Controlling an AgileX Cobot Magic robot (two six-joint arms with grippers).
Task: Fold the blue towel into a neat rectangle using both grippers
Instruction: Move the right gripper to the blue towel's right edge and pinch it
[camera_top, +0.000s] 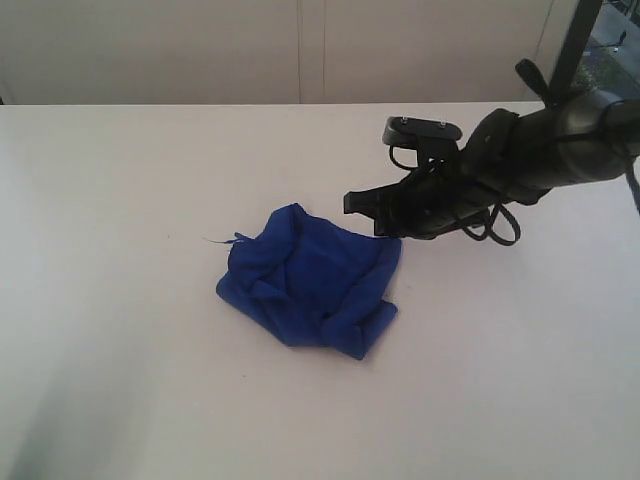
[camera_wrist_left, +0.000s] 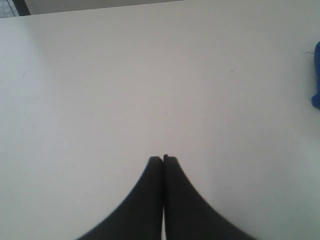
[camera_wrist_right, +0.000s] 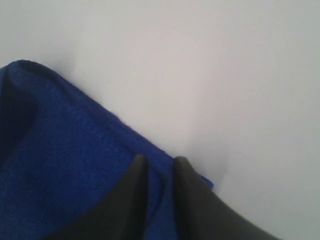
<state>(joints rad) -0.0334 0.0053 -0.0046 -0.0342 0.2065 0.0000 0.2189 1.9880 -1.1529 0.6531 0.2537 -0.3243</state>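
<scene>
The blue towel (camera_top: 310, 285) lies crumpled in a heap in the middle of the white table (camera_top: 120, 200), with a loose thread (camera_top: 222, 240) sticking out at its far left corner. My right gripper (camera_top: 375, 222) reaches in from the right to the towel's far right edge. In the right wrist view its two black jaws (camera_wrist_right: 159, 162) stand narrowly apart over the towel (camera_wrist_right: 65, 165) near the cloth's border, with nothing pinched between them yet. My left gripper (camera_wrist_left: 163, 159) is shut on nothing over bare table, out of the exterior view; a sliver of towel (camera_wrist_left: 316, 80) shows far off.
A pale wall panel (camera_top: 300, 50) runs along the table's far edge. The right arm's black body and cables (camera_top: 540, 150) hang over the table's right rear part. A dark post (camera_top: 580, 40) stands at the back right.
</scene>
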